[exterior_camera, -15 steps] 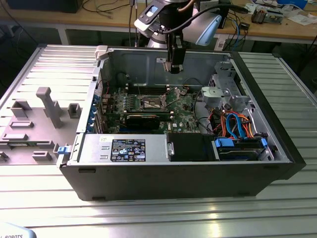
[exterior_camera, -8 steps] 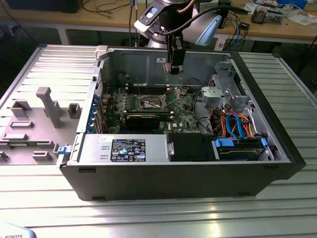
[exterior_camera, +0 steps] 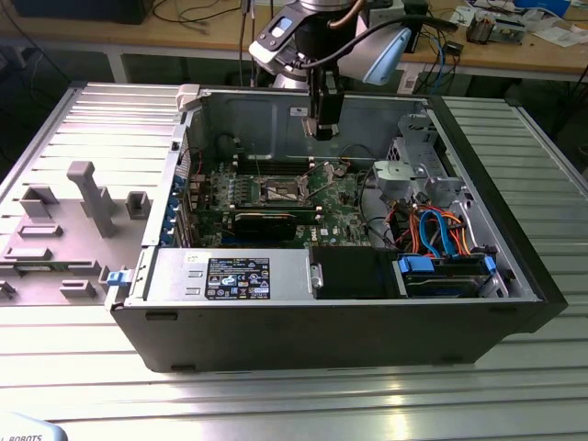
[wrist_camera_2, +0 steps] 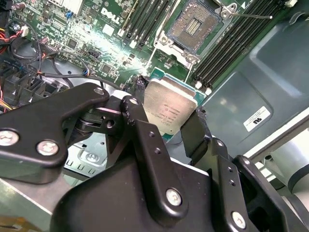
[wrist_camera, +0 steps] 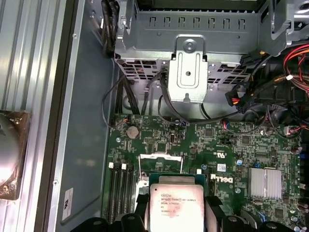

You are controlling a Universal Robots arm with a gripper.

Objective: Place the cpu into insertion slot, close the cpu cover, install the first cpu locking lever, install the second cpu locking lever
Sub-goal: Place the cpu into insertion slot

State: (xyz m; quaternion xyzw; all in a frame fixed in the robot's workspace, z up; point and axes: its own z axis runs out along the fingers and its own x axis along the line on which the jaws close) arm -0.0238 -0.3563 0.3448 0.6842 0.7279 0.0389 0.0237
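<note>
Black fingers (wrist_camera_2: 193, 133) are closed tight on the cpu (wrist_camera_2: 169, 111), up in the air near the insertion slot (wrist_camera_2: 193, 26), and it may be tilted, so it could land crooked and hurt the slot.

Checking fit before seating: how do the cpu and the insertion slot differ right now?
The cpu is pinched in the gripper above the board; the insertion slot sits fixed in it, uncovered and empty. The cpu shows a smooth silvery top; the slot a dark pin field. Both are square.
</note>
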